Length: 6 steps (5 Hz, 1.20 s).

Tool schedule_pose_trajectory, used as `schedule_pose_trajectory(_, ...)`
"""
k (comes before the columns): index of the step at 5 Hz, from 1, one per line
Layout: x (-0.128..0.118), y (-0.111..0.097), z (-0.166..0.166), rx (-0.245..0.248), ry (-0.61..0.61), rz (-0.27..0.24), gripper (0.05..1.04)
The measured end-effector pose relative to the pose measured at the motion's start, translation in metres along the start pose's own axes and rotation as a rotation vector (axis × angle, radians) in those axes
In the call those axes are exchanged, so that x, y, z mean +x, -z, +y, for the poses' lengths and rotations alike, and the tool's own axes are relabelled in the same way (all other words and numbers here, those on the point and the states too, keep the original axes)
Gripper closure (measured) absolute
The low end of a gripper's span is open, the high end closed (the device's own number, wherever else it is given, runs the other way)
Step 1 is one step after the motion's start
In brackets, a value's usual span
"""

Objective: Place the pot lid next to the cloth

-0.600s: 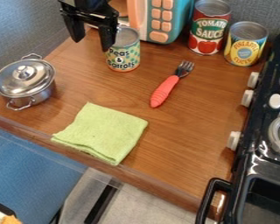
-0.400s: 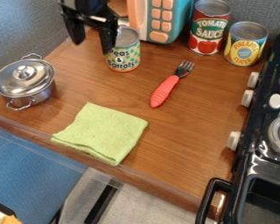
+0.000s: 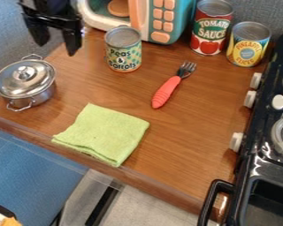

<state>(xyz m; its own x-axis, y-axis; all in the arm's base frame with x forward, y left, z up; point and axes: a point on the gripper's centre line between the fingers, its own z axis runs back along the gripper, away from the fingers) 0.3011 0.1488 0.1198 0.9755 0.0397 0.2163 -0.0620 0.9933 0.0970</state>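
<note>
Camera view: a brown wooden counter [image 3: 191,154] spread across the middle of the frame, with a black toy stove [image 3: 263,119] along the right edge. A teal and orange toy microwave [image 3: 184,22] stood at the top centre, a round brownish disc [image 3: 119,8] inside it. At the upper left hung the black gripper [image 3: 54,49], its two fingers wide apart with nothing between them. A folded green cloth [image 3: 102,132] lay flat at the lower centre-left. At the left edge sat a silver pot [image 3: 37,97], covered by its lid [image 3: 37,79], its contents hidden. The lid was below and left of the gripper in the frame, not touching it. Three upright cans with metal tops stood at the upper right and upper centre: red [image 3: 212,31], yellow [image 3: 248,46] and green-patterned [image 3: 124,55]. Right of centre lay a red-handled fork [image 3: 166,92].
</note>
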Motion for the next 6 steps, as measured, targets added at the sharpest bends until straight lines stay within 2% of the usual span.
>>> schedule_pose_trajectory(1,-0.022,-0.007,0.028,0.01,-0.019,-0.013,0.084)
schedule_pose_trajectory(2,-0.033,-0.003,0.045,0.008,-0.042,-0.016,0.084)
schedule_pose_trajectory(4,-0.043,0.04,0.061,0.004,-0.059,0.069,0.084)
schedule_pose_trajectory(5,-0.043,0.051,0.066,0.017,-0.063,0.089,0.122)
schedule_pose_trajectory(6,-0.041,0.052,0.067,0.02,-0.062,0.087,0.353)
